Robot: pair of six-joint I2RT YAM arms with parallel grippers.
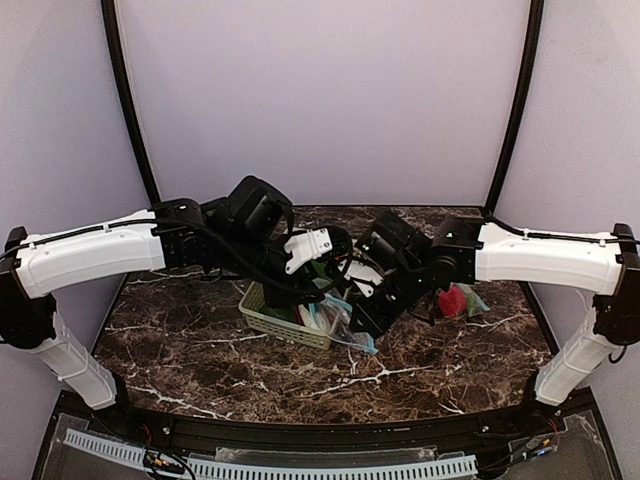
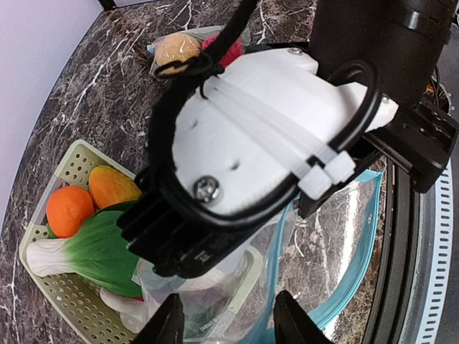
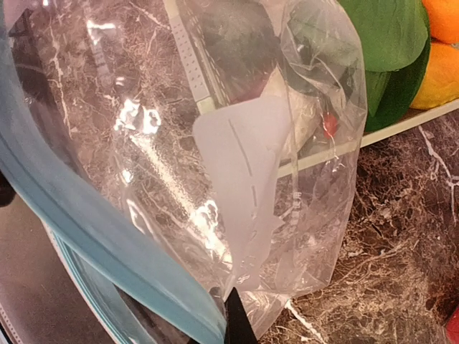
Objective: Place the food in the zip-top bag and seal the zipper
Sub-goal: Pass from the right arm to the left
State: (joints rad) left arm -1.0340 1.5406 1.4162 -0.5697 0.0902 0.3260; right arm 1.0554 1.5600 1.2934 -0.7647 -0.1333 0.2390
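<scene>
Bag (image 3: pixel 251 179) pinched in closed R gripper (image 3: pixel 228 315); L gripper (image 2: pixel 228 322) jaws apart, greens (image 2: pixel 100 251) just left.

Plain pale lilac walls (image 1: pixel 320 100), black curved corner poles (image 1: pixel 128 100), dark brown white-veined marble tabletop (image 1: pixel 300 375), soft even light.
</scene>
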